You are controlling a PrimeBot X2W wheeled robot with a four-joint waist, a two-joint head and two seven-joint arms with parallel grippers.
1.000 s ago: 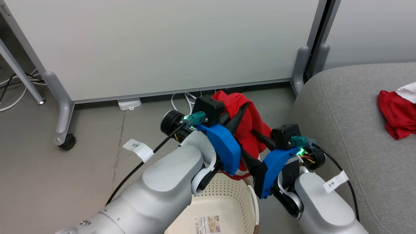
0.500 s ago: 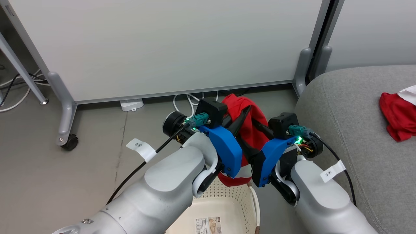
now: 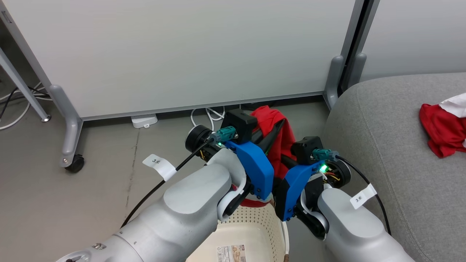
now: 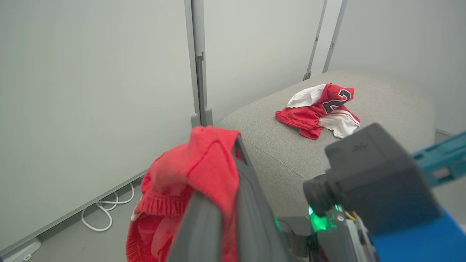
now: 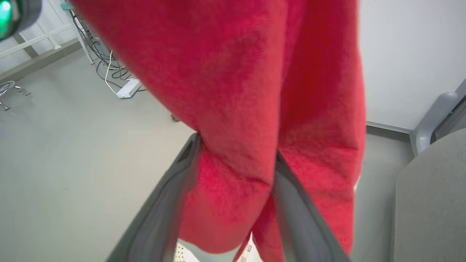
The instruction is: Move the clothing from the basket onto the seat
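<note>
My left gripper (image 3: 278, 123) is shut on a red garment (image 3: 280, 145) and holds it up above the cream perforated basket (image 3: 251, 229). In the left wrist view the cloth (image 4: 189, 171) drapes over my left gripper (image 4: 227, 153). My right gripper (image 5: 236, 149) is open, and a hanging fold of the red garment (image 5: 236, 72) passes between its two fingers and touches both. In the head view the right gripper (image 3: 285, 158) reaches into the cloth from the right. A red jersey (image 4: 320, 109) with a numeral lies on the grey seat (image 3: 382, 127).
White partition panels (image 3: 182, 54) on castered feet (image 3: 74, 163) stand just behind the basket. A power strip (image 3: 144, 120) and white cables lie at their base. The seat's rounded corner is close to my right forearm. Bare grey floor spreads to the left.
My right gripper has moved left, closer to the left one, and deeper around the hanging cloth. The left gripper keeps its hold. The head camera has shifted slightly.
</note>
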